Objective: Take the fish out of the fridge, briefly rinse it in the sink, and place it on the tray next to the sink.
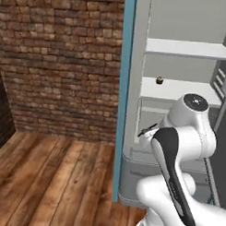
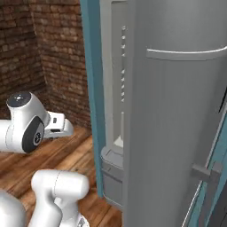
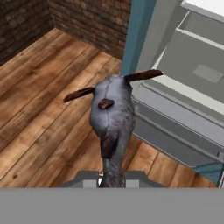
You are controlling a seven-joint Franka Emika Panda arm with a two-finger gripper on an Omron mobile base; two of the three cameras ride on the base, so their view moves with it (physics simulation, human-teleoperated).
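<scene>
A dark grey fish [image 3: 112, 114] with thin dark reddish-brown fins hangs in front of the hand camera, and my gripper [image 3: 113, 177] is shut on its tail end. It is held over the wooden floor, just outside the open fridge [image 3: 188, 83]. In the left base view a thin dark fin of the fish [image 1: 147, 130] pokes out from behind my arm, in front of the fridge [image 1: 181, 48] and its white shelves. The right base view shows my hand [image 2: 60, 125] left of the fridge door [image 2: 177, 111]. The sink and the tray are out of view.
A small round brown object [image 1: 159, 80] sits on a middle fridge shelf. A teal panel [image 1: 125, 87] runs up the fridge's left side. A brick wall [image 1: 61, 62] stands behind the wooden floor [image 1: 52, 177]. The pale drawer [image 3: 197, 72] lies low in the fridge.
</scene>
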